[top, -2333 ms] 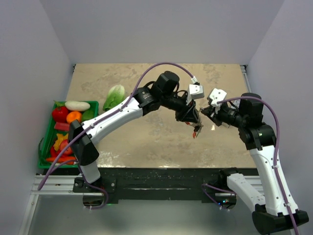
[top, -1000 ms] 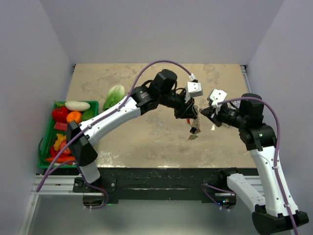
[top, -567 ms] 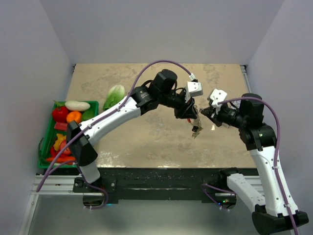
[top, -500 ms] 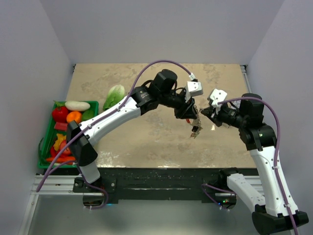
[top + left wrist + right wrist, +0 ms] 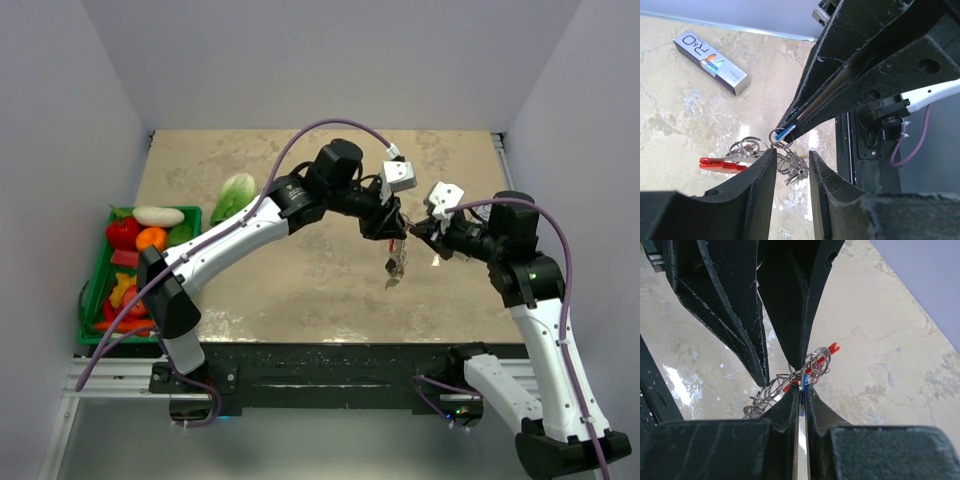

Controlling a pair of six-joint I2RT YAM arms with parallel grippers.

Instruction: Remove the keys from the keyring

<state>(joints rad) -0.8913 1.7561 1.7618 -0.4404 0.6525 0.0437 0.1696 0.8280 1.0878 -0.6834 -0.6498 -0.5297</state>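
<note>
Keys (image 5: 396, 266): a small bunch is seen dangling in mid-air between the two arms, above the marbled table (image 5: 300, 290), right of its middle.
Keyring (image 5: 746, 146): thin silvery loops are tangled together, with a red fob (image 5: 722, 163) jutting out sideways.
Right gripper (image 5: 801, 389): pressed together on a blue-tagged key (image 5: 785, 132), by which the bunch is carried.
Left gripper (image 5: 791, 154): jaws are set a narrow gap apart, with the wire loops lying between the tips; no firm pinch can be made out.
Handling: the bunch is judged light, hard and slippery, and free to swing; the wire is likely springy.
Best hold: a flat key head on one side and the ring wire itself on the other are favoured, not the loose fob.
Also in shot: a small R&O box (image 5: 710, 61) lies well apart on the table.
</note>
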